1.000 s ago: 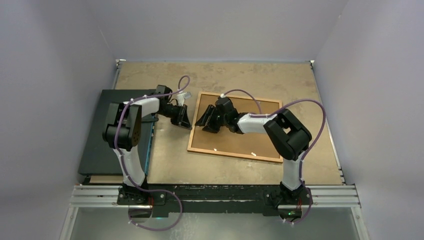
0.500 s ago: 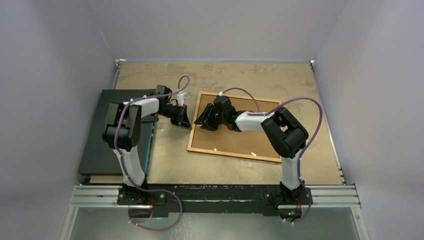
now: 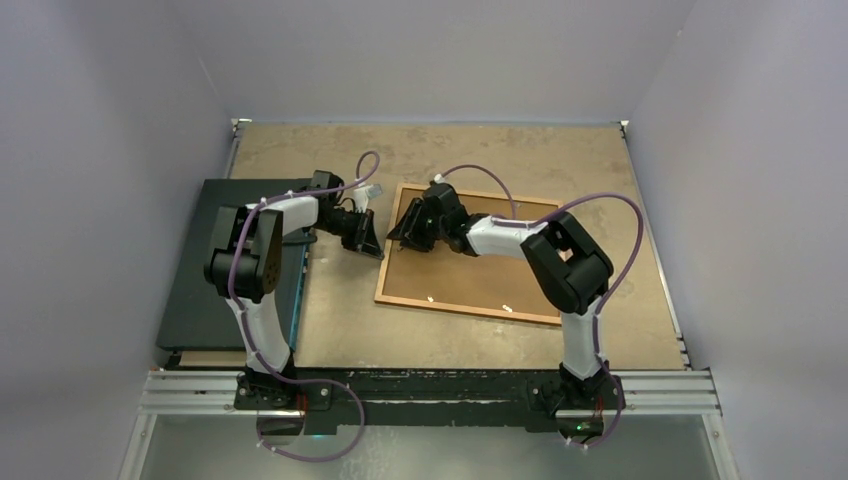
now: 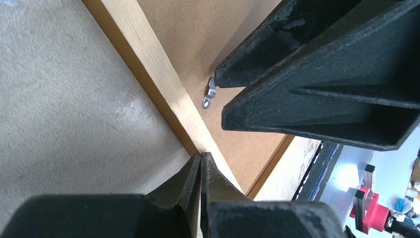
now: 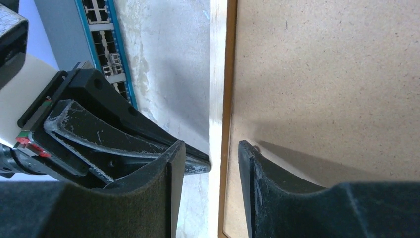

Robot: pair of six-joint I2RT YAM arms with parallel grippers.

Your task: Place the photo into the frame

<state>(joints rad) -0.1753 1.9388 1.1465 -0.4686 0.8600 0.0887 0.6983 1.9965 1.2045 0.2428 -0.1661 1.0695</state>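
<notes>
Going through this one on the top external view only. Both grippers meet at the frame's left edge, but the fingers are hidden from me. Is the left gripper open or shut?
Observer: Shut. The left wrist view shows the left gripper with its fingertips pressed together at the outer side of the frame rail.
Operator: And the right one?
Observer: Open. In the right wrist view the right gripper straddles that rail, with one finger on the table side and the other over the backing board.
Operator: Anything near that inner finger?
Observer: A small metal clip on the board, right beside its tip.
</notes>
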